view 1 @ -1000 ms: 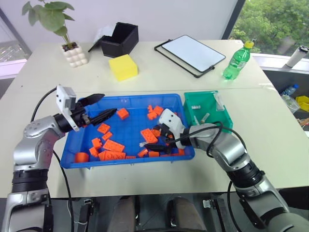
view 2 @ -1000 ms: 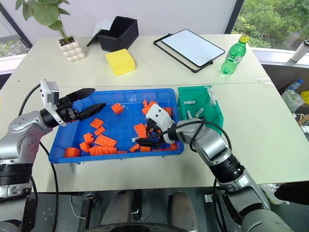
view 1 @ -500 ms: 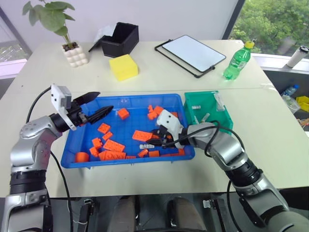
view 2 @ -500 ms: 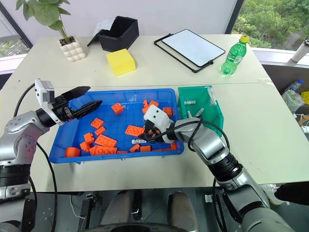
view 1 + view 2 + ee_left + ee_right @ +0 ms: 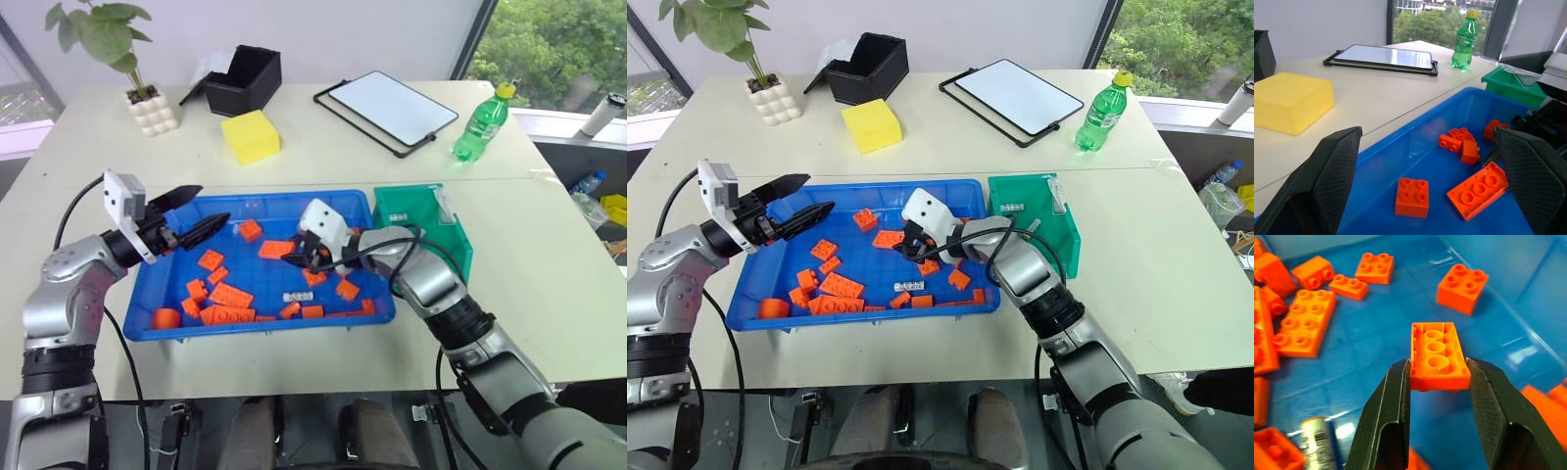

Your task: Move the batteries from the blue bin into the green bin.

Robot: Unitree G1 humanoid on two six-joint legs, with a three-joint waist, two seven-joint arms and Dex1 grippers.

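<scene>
The table (image 5: 294, 157) carries the blue bin (image 5: 265, 208) and the green bin (image 5: 456, 240).

No legible text, brand, number or sign appears in any view. The green bottle (image 5: 481, 124) carries a label, but its print is too small to read. The battery (image 5: 1319, 439) lying in the blue bin (image 5: 257, 209) bears dark markings on its casing that cannot be made out. The white tablet (image 5: 390, 107) shows a blank surface, and the yellow block (image 5: 250, 135), the black box (image 5: 245, 79) and the green bin (image 5: 443, 221) bear no readable marking.
</scene>
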